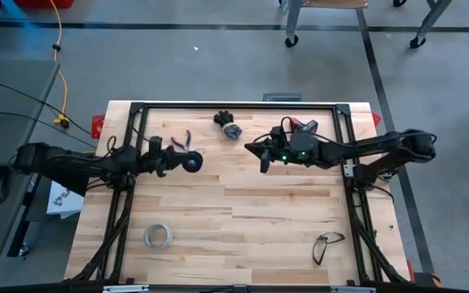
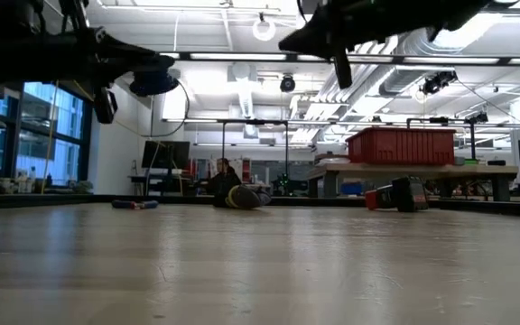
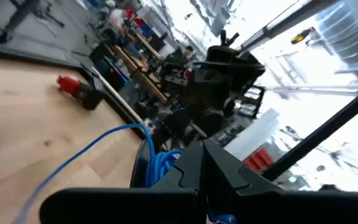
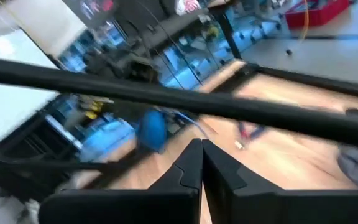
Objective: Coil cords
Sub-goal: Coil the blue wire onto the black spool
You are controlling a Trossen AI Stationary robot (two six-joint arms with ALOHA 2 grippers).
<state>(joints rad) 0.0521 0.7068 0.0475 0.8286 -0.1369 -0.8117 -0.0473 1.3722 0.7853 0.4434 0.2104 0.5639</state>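
Pale wooden worktop (image 1: 243, 212) stretches under both arms. Left claw (image 1: 187, 162) is clenched on the wire of the small dark spool (image 1: 192, 163), held up off the boards, with thin blue wire (image 3: 98, 146) trailing out from it. Right claw (image 1: 263, 159), raised opposite, is clenched too; whether it pinches the wire I cannot tell. That wire looks light, limp and tangle-prone: best gripped near the spool.

We see a dark blue spool (image 1: 192, 163), blue wire (image 3: 98, 146), pale wood-grain worktop (image 1: 243, 220), whitish tape ring (image 1: 158, 236).
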